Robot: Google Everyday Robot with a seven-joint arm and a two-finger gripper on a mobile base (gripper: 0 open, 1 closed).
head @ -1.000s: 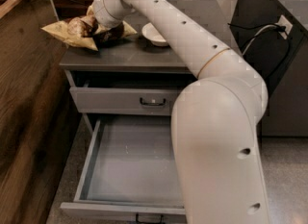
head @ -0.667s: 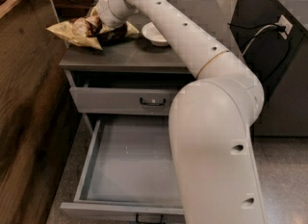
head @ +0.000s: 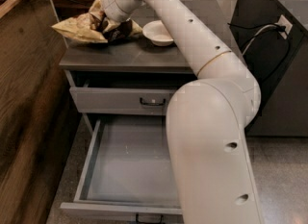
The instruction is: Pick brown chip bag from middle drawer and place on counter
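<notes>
The brown chip bag, dark brown with crumpled tan ends, is at the far left corner of the counter, partly overhanging its left edge. My gripper is right at the bag's middle, reached in from the right, and it hides part of the bag. I cannot tell whether the bag rests on the counter or is held just above it. The middle drawer is pulled wide open below, and its grey floor shows nothing in it. My white arm covers the drawer's right side.
A white bowl stands on the counter just right of the bag. A partly open drawer with a black handle is above the wide-open one. A brown wooden panel runs along the left. A dark cabinet with a cable stands right.
My gripper and the chip bag have shifted a little to the right over the counter's left corner. The drawer has stayed open.
</notes>
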